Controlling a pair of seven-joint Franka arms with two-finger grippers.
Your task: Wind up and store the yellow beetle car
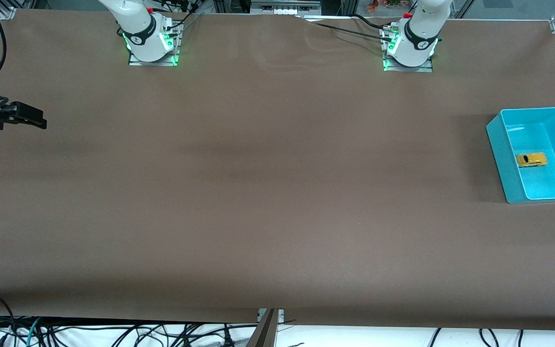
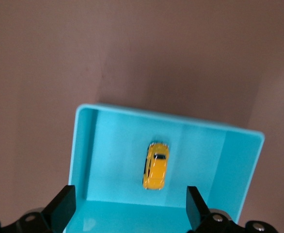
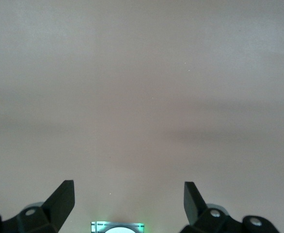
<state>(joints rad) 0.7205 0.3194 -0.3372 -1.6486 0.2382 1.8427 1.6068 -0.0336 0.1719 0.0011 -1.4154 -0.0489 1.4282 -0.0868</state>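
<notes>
- While both grippers stand spread and empty, the yellow beetle car (image 1: pixel 531 160) lies in the blue bin (image 1: pixel 501 159).
- Left gripper (image 2: pixel 127 206) hangs over the bin, the car at its 12 o'clock.
- Right gripper (image 3: pixel 129 200) waits over the bare table (image 1: pixel 258 193).

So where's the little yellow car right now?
The car sits on the floor of the blue bin at the left arm's end of the table, touching nothing else. The left hand hangs open above it.
</notes>
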